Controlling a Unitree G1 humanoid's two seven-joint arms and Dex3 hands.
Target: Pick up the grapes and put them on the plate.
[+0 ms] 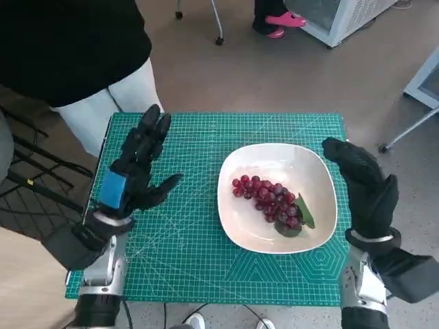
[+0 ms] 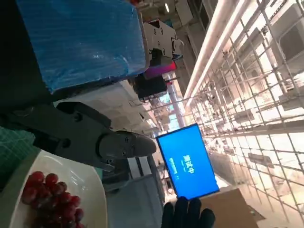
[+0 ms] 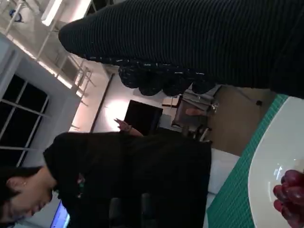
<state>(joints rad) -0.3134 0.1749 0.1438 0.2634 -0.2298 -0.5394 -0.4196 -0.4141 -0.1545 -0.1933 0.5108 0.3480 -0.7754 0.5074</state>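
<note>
A bunch of dark red grapes [image 1: 269,199] lies inside a white plate [image 1: 302,164], a little toward the plate's near-right part, with a green leaf [image 1: 302,214] tucked against the bunch on its right side. The plate sits on a green cutting mat [image 1: 192,233] printed with a fine grid, which covers the small tabletop. The robot's left hand [image 1: 134,168], black with blue tape across its back, hovers over the mat to the left of the plate, fingers spread apart and holding nothing, clear of both plate and grapes. The right hand [image 1: 363,185], in a black knitted glove, is raised just beside the plate's right rim, fingers loosely extended and empty, not touching the fruit. In the left wrist view the grapes [image 2: 52,194] show on the plate [image 2: 90,185] beneath the black fingers [image 2: 95,142], with the gloved fingertips of the other hand [image 2: 187,213] at the picture's edge and a blue screen [image 2: 187,161] beyond. In the right wrist view the plate's rim [image 3: 270,156] and a few grapes [image 3: 290,192] show in one corner, and a person in a black top [image 3: 142,175] is near the tabletop. In the head view, the same person [image 1: 68,48] stands at the far left corner of the tabletop, and pink shoes [image 1: 285,20] show on the floor farther off.
</note>
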